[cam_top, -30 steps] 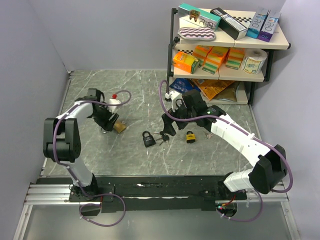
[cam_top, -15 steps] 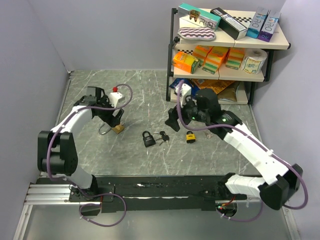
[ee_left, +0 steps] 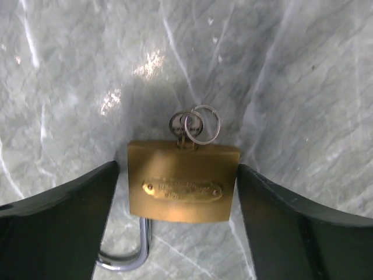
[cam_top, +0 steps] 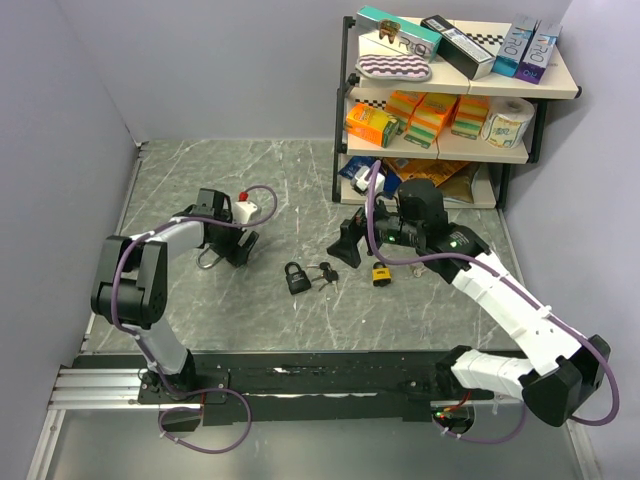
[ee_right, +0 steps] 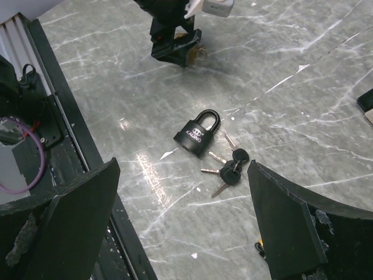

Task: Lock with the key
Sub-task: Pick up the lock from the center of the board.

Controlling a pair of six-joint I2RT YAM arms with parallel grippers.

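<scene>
A brass padlock lies flat on the marble table, its steel shackle swung open. A key with a small ring sits in its keyhole. My left gripper is open and straddles the lock's body, with a thin gap on the left side. From above, the left gripper covers the lock and only the shackle shows. My right gripper hangs open and empty above a black padlock and a bunch of black-headed keys.
A small yellow padlock lies under the right arm. The black padlock and its keys lie mid-table. A stocked shelf unit stands at the back right. Grey walls close the left and back sides.
My left gripper has opened wider and come down around the brass padlock, which now lies on the table between its fingers. The right gripper has drawn back from the keys, upward.
</scene>
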